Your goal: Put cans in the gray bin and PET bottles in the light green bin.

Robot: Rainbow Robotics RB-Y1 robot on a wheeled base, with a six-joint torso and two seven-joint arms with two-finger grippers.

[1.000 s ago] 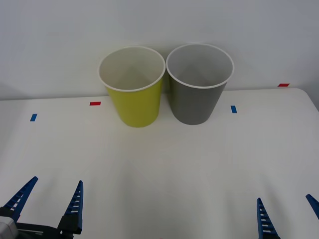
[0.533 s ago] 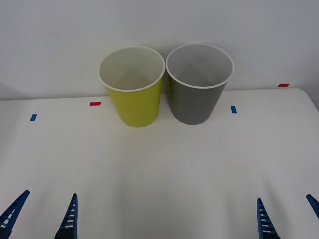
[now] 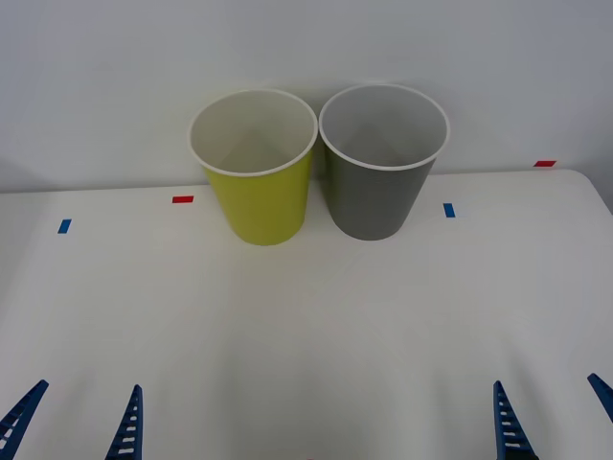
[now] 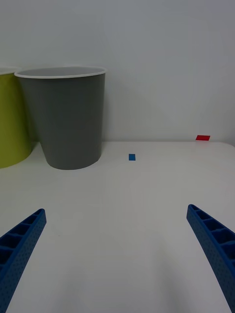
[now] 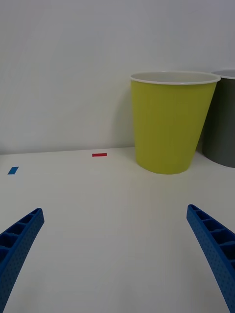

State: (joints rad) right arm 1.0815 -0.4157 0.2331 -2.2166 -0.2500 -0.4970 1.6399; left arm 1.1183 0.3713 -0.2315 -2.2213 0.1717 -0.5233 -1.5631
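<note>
Our left end effector point(image 3: 74, 422) pulled back low, spread wide, empty; right end effector point(image 3: 553, 418) parked, likewise. Green bin point(image 3: 257, 192), gray bin point(image 3: 378, 187) far ahead on worktop point(image 3: 306, 316). We judge sorting finished.

We see a white table point(image 3: 306, 326) against a plain pale wall point(image 3: 115, 77), with small blue tape marks point(image 3: 64, 226) and red tape marks point(image 3: 182, 199) near its far edge.

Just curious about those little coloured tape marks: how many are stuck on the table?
4: a blue mark far left, a red mark beside the light green bin, a blue one right of the gray bin, a red one at the far right.
</note>
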